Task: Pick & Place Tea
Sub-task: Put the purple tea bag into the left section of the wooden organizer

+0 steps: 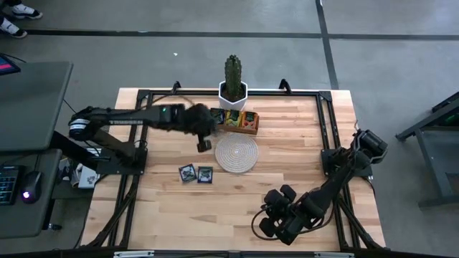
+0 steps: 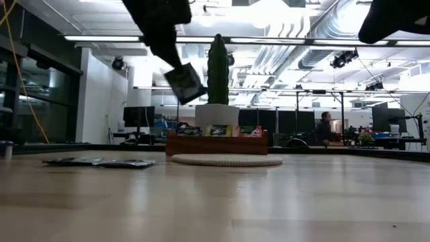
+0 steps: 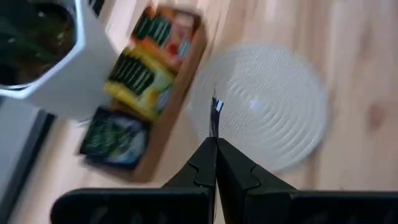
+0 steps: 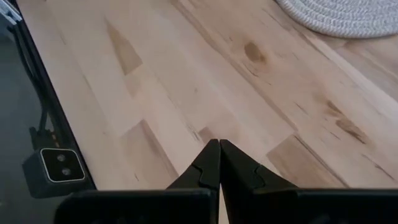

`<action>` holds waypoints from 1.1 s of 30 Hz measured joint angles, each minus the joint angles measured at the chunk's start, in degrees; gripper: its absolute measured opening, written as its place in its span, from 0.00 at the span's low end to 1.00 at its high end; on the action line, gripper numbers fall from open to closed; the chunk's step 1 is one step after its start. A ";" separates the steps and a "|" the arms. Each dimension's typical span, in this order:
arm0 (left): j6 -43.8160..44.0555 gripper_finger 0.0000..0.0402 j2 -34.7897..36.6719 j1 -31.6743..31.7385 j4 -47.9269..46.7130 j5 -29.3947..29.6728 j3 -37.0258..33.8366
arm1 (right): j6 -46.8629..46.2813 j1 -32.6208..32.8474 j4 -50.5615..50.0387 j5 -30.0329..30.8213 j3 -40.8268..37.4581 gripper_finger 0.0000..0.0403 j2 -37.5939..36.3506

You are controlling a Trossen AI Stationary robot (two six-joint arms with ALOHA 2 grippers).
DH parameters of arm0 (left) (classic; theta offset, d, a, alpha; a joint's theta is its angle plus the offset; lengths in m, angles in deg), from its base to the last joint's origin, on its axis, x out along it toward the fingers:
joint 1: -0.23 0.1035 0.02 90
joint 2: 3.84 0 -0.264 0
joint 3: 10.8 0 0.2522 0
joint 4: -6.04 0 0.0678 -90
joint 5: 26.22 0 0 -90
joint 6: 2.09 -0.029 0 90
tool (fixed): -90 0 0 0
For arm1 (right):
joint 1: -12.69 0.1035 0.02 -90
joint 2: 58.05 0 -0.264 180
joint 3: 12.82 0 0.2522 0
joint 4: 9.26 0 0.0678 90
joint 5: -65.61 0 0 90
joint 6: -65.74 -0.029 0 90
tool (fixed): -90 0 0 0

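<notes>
My left gripper (image 1: 203, 140) hangs above the table between the wooden tray (image 1: 252, 130) and the round woven mat (image 1: 237, 154), shut on a dark tea sachet (image 2: 185, 83). In the left wrist view the sachet (image 3: 215, 118) shows edge-on past the shut fingers. The tray (image 3: 186, 74) holds several sachets standing on edge, green, yellow and orange. Two dark sachets (image 1: 196, 173) lie flat on the table left of the mat. My right gripper (image 1: 276, 218) rests shut near the table's near right edge, touching nothing. My left gripper pinches the dark sachet between its two fingers by one edge (image 3: 215, 134), coming from above. The sachet is lifted clear of the table and hangs tilted below the fingers (image 2: 163, 50).
A cactus in a white pot (image 1: 232, 92) stands at the far edge behind the tray. The black frame rails (image 1: 129, 186) run along the table's sides. Bare wood (image 1: 215, 215) lies near the front edge. A person (image 2: 325, 128) stands far off in the room.
</notes>
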 joint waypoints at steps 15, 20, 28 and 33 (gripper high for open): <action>-25.03 0.00 -18.23 9.25 -23.20 3.45 23.76 | -0.42 -0.04 2.40 0.47 -0.02 0.00 1.15; -26.78 0.00 -21.17 9.85 -23.45 4.43 23.94 | -0.88 -0.04 2.40 0.45 -0.02 0.00 1.15; -29.12 0.00 -22.41 12.29 -20.09 5.38 23.70 | -1.44 -0.04 2.56 0.50 -0.02 0.00 1.15; -29.12 0.00 -22.27 14.90 -20.66 3.29 23.66 | -1.42 -0.04 2.97 0.73 -0.02 0.00 1.15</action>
